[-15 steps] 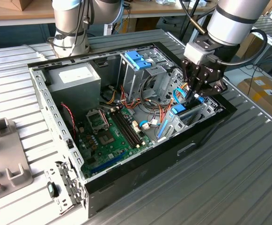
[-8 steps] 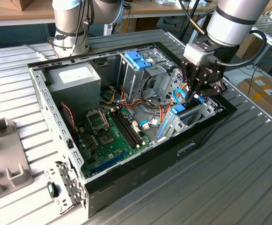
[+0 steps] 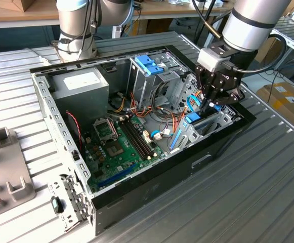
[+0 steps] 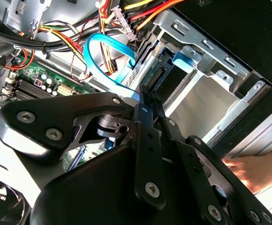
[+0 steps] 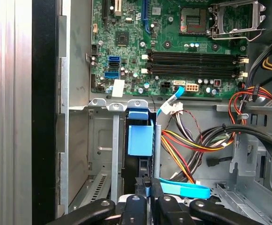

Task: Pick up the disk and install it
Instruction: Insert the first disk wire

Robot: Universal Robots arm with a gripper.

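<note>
The tool is lowered into the open computer case on the desk, fingers pinched nearly closed on the disk, held on edge to drop into the drive bay.

- open PC case sat mid-frame on the slatted table
- green motherboard lower-centre inside
- grey power supply upper left
</note>
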